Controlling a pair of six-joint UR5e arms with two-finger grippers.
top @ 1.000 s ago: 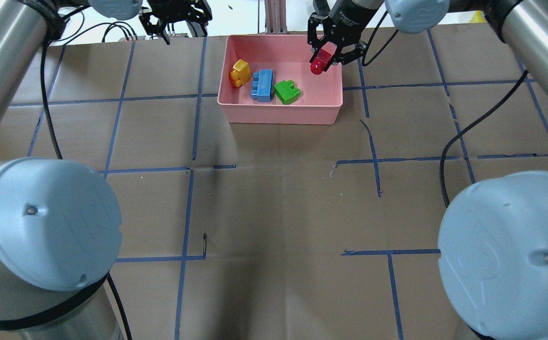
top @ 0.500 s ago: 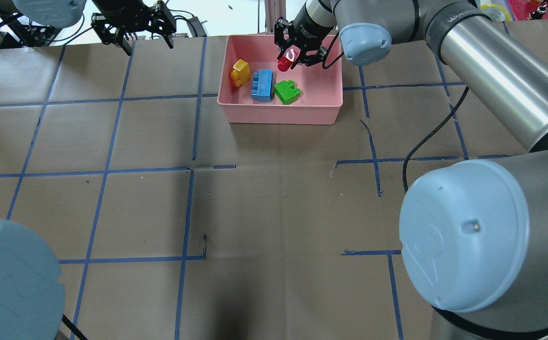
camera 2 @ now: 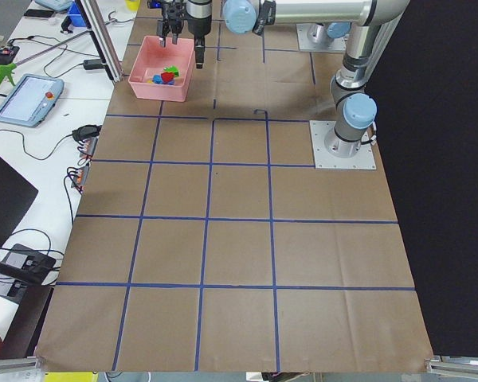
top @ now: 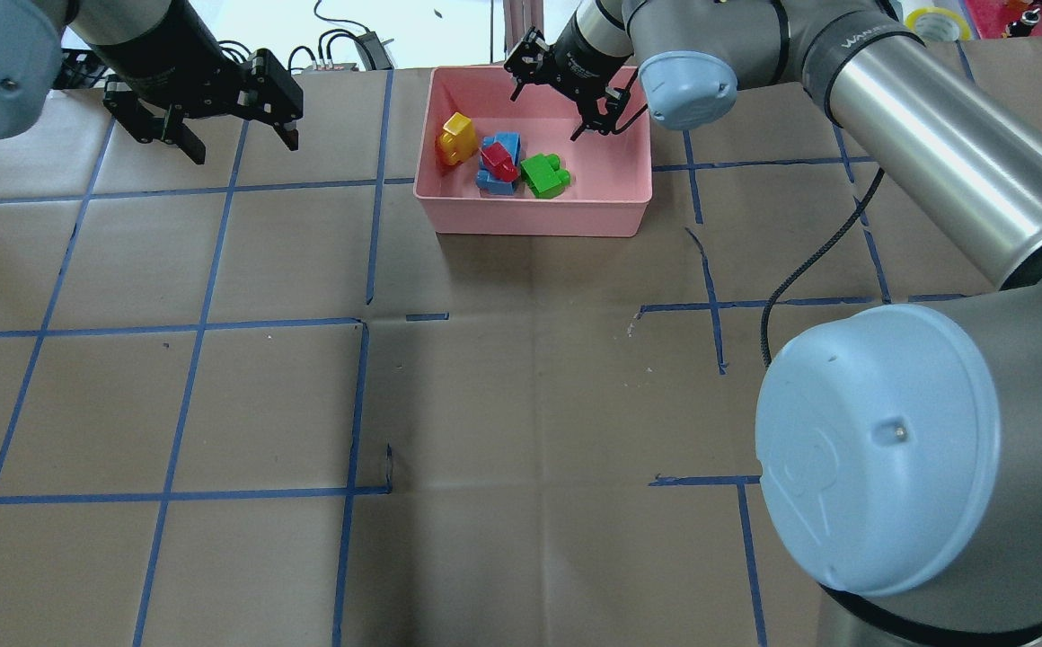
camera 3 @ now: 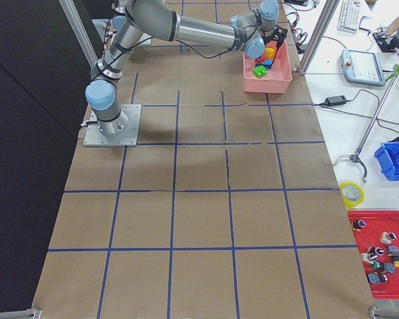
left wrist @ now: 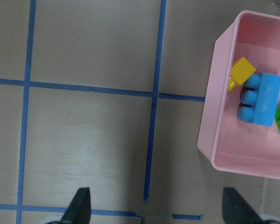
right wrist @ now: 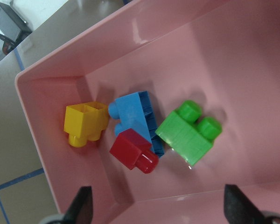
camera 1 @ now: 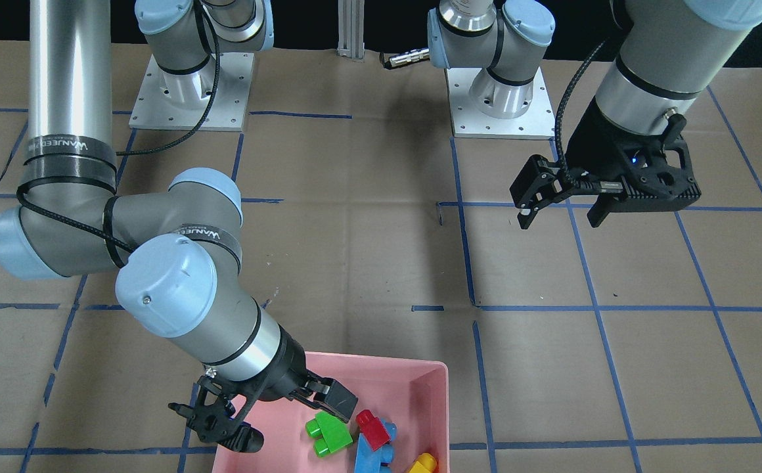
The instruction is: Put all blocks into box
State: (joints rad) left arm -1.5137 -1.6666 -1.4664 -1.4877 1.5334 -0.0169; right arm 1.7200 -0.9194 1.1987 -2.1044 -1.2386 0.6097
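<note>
Overhead exterior view: the pink box (top: 534, 218) sits near the far edge of the bench (top: 521, 404). The bench is covered in brown paper with blue tape lines (top: 216, 323) on it. All four bricks are inside the box.

The yellow brick (top: 455, 139) is on the left side of the box, close to the wall. The blue brick (top: 509, 142) is next to it, in the middle. The red brick (top: 498, 162) lies tipped on top of the blue brick. The green brick (top: 545, 174) is just beside the blue one, on its right. In the right wrist view the red brick leans on the blue brick's edge, with its one stud pointing out to the side.

The right gripper (top: 544, 117) hangs over the far part of the box, above the bricks. Its two fingers are spread wide and hold nothing. It touches no brick.

The left gripper (top: 242, 148) hangs over the bare bench, well apart from the box on its left side. Its fingers are spread wide too, and there is nothing in them. In the left wrist view the box shows at the right edge.
</note>
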